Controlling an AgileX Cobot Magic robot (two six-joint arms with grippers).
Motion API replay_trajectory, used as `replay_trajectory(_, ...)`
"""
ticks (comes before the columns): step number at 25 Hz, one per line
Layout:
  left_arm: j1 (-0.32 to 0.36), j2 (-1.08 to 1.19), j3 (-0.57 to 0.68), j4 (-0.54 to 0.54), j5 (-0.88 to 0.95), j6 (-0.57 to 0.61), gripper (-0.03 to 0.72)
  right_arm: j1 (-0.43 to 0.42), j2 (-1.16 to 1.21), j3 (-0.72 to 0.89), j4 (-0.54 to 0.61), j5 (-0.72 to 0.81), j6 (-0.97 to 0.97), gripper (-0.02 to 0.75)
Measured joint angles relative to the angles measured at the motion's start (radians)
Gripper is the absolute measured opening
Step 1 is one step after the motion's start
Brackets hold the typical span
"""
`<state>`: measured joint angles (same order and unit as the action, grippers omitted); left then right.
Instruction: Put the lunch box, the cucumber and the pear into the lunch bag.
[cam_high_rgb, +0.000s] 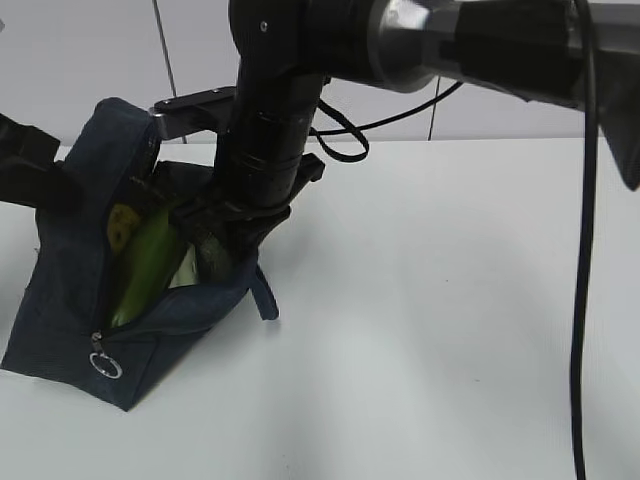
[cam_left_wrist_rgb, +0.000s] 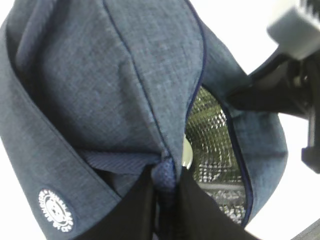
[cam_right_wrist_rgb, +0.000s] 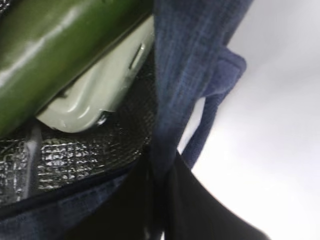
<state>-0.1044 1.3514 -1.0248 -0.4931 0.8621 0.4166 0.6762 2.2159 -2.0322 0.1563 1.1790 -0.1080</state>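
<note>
Both grippers are pinching the bag (cam_high_rgb: 60, 300) rim: the left gripper (cam_left_wrist_rgb: 167, 182) is clamping fabric at nine o'clock, the right gripper (cam_right_wrist_rgb: 159, 200) at three. Inside, the cucumber (cam_high_rgb: 150, 265) is lying over the box (cam_right_wrist_rgb: 100, 85), with the pear (cam_high_rgb: 122, 228) showing at its ten o'clock.

A: How many bags on the surface (cam_high_rgb: 450, 330)?

B: One lunch bag (cam_high_rgb: 60, 300), at about nine o'clock, with one silver ring pull (cam_high_rgb: 105, 366) on its zipper.

A: And inside it?

B: One cucumber (cam_high_rgb: 150, 262), one lunch box (cam_right_wrist_rgb: 102, 87) under it, and one yellow pear (cam_high_rgb: 122, 225), partly hidden.

A: Arms?

B: Two, so one left gripper (cam_left_wrist_rgb: 167, 187) and one right gripper (cam_right_wrist_rgb: 160, 175), each on the bag's edge.
</note>
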Motion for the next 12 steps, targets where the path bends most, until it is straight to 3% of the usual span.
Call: replay_trajectory(12,-0.112,0.039,-0.028,-0.038,-0.008,0.001,0.017,-0.047,-0.129,0.000,-0.131,0.083,0.026,0.003)
